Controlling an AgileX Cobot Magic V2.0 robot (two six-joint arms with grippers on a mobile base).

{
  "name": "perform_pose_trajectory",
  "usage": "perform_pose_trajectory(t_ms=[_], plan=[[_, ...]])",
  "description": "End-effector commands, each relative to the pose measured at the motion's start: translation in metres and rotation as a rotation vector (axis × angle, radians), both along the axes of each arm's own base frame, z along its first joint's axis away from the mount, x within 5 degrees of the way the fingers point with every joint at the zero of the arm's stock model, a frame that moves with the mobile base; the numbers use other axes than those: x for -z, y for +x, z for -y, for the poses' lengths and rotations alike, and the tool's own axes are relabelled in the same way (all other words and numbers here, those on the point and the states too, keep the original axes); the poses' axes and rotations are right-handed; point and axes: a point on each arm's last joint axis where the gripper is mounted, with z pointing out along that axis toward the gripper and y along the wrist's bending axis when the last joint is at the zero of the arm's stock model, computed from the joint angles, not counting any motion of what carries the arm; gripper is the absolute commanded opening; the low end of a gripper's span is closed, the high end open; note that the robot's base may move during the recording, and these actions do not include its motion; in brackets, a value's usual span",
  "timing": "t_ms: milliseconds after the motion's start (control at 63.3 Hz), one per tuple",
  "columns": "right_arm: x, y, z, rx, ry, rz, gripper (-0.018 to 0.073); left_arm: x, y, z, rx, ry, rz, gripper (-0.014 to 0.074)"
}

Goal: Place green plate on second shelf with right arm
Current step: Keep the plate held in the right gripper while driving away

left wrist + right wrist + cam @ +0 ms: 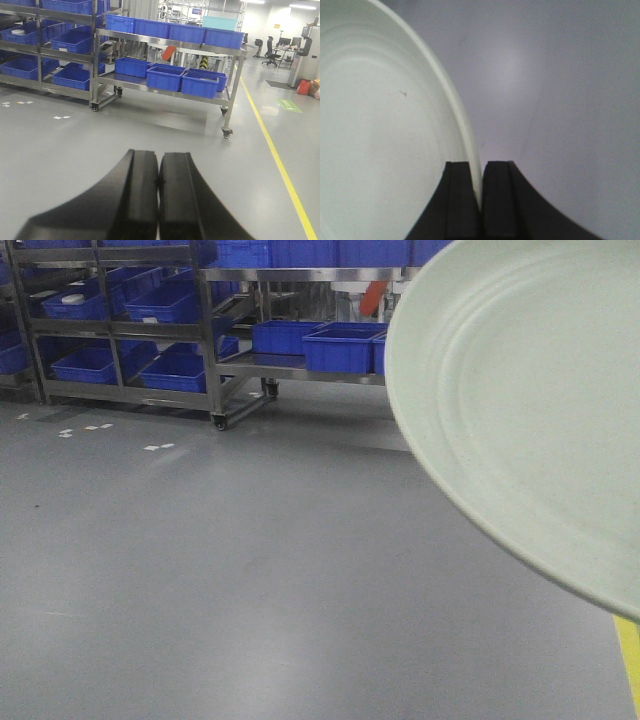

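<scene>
The left tool [159, 162] and right tool [481, 170] each show two matte black fingers [140, 190] flaring outward toward the base

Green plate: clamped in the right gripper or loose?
Clamped. The right wrist view shows the right gripper shut on the rim of the green plate, one finger on each face.

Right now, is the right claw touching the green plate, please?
Touching: right wrist view shows the right claw pinching the green plate by its rim.
</scene>
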Motion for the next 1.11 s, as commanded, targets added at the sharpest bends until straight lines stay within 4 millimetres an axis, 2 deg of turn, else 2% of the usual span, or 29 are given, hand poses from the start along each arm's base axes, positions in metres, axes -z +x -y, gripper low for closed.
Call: perform_pose_trajectory(t_ms=[0,1090], plan=[[-0.0169,0.0045,-0.0005,0.011,0.031,0.113,0.0053,0.0049,-0.0002,0.0000,0.003,-0.022,0.062,0.0130],[-0.0169,0.0045,-0.0005,0.011,0.031,0.113,0.0053,0.0049,-0.0002,0.0000,0.003,-0.022,0.062,0.0130]])
